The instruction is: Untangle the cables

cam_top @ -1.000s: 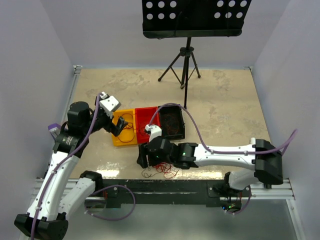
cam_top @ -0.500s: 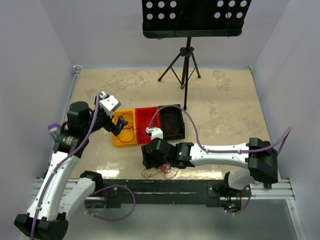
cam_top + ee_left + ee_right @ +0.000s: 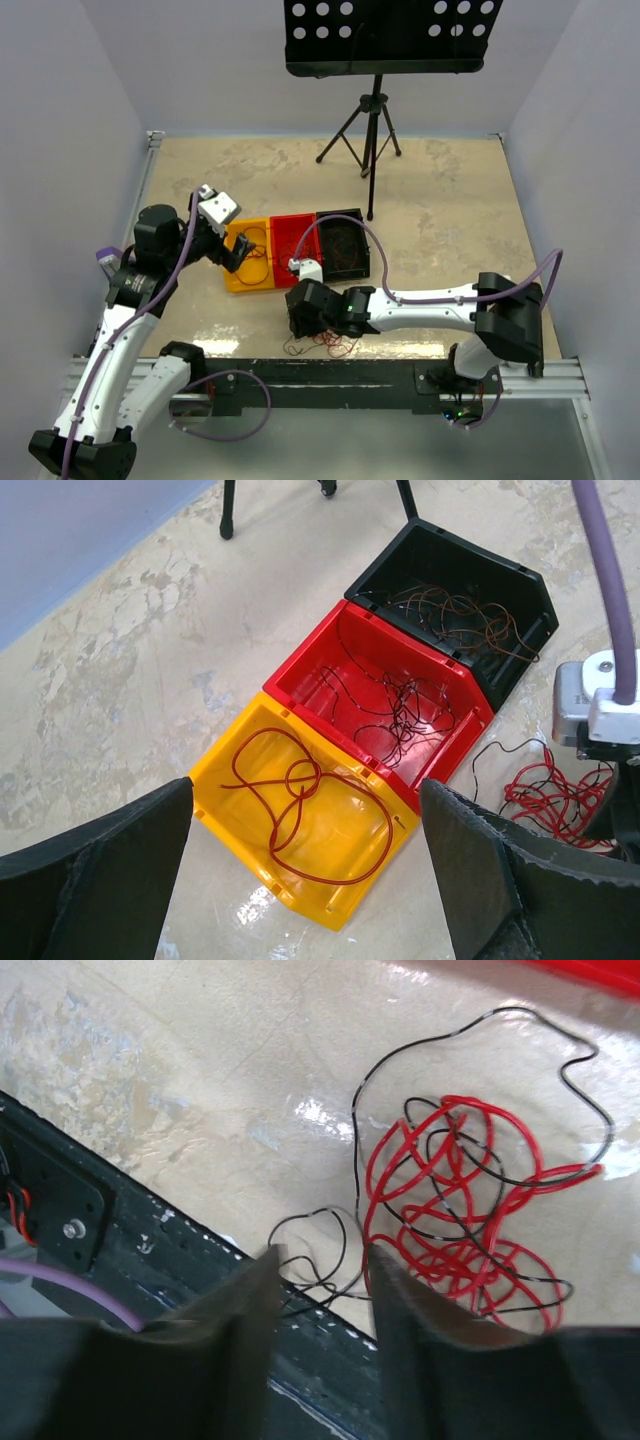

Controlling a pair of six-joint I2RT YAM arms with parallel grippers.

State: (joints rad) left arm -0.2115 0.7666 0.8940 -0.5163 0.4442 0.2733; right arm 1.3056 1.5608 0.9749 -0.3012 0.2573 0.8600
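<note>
Cables, thin red and black wires in a loose knot (image 3: 460, 1210), lie on the tabletop near the lower centre of your overhead view (image 3: 320, 345), close to the black metal rail (image 3: 330, 385) at the near edge.

Your right wrist camera alone shows the knot in detail: several red loops overlap, with black strands threaded through them. One black strand arcs out toward the upper right of that frame. Another curls toward the rail (image 3: 100, 1210) at the lower left. The right gripper (image 3: 325, 1300) hangs at the tangle's left edge with its jaws a narrow gap apart. A small black loop sits in that gap, and you cannot tell whether it is touched.

Your left wrist camera shows the inside of the bins. The left gripper (image 3: 320, 880) is spread wide above them and holds nothing.

There are three plastic bins, touching in a diagonal row:
- The yellow bin (image 3: 330, 830) holds one looped red wire.
- The red bin (image 3: 300, 670) holds dark thin wires.
- The black bin (image 3: 450, 555) holds brownish wires.

The tangle (image 3: 545, 795) shows at that frame's right edge, just beside the red bin.

Overhead you count two arms, each trailing one lilac hose (image 3: 385, 255), and one black perforated music stand (image 3: 385, 35) on a tripod at the top centre. The tabletop (image 3: 450, 200) is beige and mottled like stone, glossy near the rail. Plain pale walls (image 3: 60, 120) enclose it on three sides.
</note>
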